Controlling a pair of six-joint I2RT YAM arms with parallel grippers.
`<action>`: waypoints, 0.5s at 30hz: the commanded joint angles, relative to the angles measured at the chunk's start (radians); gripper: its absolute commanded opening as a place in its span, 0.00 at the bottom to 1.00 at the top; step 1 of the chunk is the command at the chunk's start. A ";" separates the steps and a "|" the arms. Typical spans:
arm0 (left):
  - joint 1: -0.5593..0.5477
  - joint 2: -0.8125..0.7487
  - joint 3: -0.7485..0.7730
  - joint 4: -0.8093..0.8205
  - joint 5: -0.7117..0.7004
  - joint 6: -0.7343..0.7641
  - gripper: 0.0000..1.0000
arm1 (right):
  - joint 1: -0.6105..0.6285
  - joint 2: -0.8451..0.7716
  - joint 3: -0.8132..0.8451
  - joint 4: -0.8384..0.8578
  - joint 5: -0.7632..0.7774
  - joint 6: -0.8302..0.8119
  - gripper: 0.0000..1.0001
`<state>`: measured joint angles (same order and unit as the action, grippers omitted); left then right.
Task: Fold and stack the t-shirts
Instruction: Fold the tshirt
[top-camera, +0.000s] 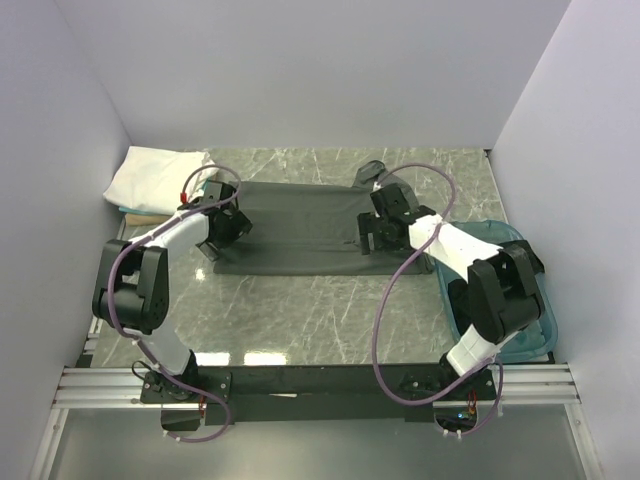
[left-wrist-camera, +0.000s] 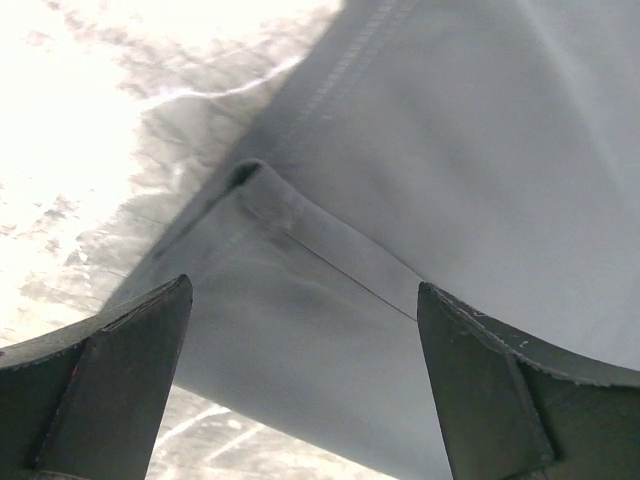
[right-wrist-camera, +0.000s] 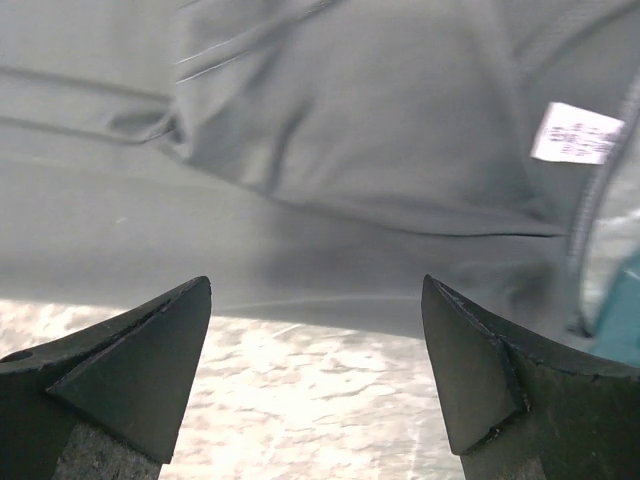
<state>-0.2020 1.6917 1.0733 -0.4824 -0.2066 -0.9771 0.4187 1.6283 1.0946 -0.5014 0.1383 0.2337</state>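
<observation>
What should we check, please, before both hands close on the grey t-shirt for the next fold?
1. The left hand is open: ok, spread above a folded-over flap at the edge of the grey t-shirt.
2. The right hand is open: ok, above the shirt's edge, near the white neck label.
3. Fabric gripped by either hand: not ok, nothing is pinched yet.
4. Shirt lies smooth: not ok, creases show in the right wrist view.
5. The white folded shirt is out of the way: ok, at the far left corner.
6. Shirt free of the teal bin: cannot tell.
</observation>
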 joint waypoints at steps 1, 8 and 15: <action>-0.020 -0.058 0.045 0.030 0.015 0.021 1.00 | 0.015 0.040 0.063 0.023 -0.023 -0.001 0.92; -0.030 0.026 0.033 0.076 0.093 0.018 1.00 | 0.017 0.179 0.113 0.081 -0.075 0.022 0.92; -0.031 0.034 -0.058 0.087 0.072 0.021 0.99 | 0.057 0.167 -0.051 0.139 -0.103 0.075 0.92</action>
<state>-0.2306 1.7317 1.0515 -0.4057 -0.1364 -0.9764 0.4503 1.8145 1.1194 -0.3828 0.0715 0.2646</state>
